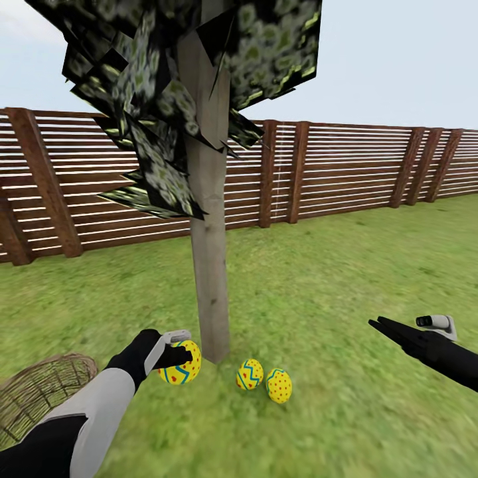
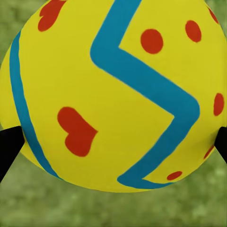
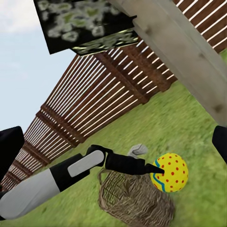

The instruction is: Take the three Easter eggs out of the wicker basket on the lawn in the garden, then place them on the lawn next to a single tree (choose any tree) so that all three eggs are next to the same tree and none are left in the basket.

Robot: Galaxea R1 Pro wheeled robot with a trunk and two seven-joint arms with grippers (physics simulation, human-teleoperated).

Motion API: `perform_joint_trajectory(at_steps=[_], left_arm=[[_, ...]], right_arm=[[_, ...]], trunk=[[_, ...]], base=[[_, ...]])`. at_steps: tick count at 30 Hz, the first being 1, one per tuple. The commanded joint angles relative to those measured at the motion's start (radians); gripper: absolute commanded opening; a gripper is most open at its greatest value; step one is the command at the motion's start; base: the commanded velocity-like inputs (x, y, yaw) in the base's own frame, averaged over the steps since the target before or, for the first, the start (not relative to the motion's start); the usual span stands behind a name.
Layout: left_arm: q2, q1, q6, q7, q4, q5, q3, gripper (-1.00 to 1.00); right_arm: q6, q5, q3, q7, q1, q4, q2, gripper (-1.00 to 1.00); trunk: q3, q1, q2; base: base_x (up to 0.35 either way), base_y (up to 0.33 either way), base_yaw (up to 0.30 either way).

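Egg [image 1: 184, 362] clamped in left gripper [image 1: 174, 357] beside tree [image 1: 211, 279].

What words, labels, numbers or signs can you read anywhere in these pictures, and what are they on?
None: no readable text anywhere.
The yellow egg held in the left gripper carries only blue zigzag bands, red dots and red hearts, no letters.
The two yellow eggs lying on the green lawn, the pale grey-brown tree trunk, the brown slatted fence and the woven wicker basket bear no writing.

Just a brown slatted wooden fence [image 1: 345, 169] running across the far side, pale hazy sky [image 1: 398, 60] above it.
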Motion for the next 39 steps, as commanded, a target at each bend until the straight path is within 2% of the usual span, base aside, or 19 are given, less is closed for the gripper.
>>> perform_joint_trajectory(at_steps=[1, 14, 22, 39], left_arm=[[-0.001, 0.0, 0.005, 0.0, -0.002, 0.002, 0.005, -1.0], [-0.001, 0.0, 0.002, 0.0, -0.002, 0.002, 0.005, -1.0], [-0.002, 0.0, -0.038, 0.005, 0.0, 0.0, 0.005, -1.0], [-0.004, 0.0, -0.041, 0.004, -0.001, 0.002, 0.005, -1.0]], right_arm=[[0.004, 0.002, -0.001, 0.005, -0.001, 0.0, 0.0, 1.0], [0.004, 0.002, -0.004, 0.008, -0.001, 0.001, 0.0, 1.0], [0.004, 0.001, -0.008, 0.01, -0.001, 0.001, 0.0, 1.0], [0.004, 0.0, -0.009, 0.01, -0.001, 0.001, 0.0, 1.0]], trunk=[[-0.001, 0.0, 0.0], [-0.042, 0.05, -0.091], [-0.066, 0.08, -0.147], [-0.11, 0.146, -0.266]], base=[[0.002, -0.002, 0.013], [0.0, 0.0, 0.002], [0.0, 0.0, -0.014], [0.0, 0.0, -0.226]])
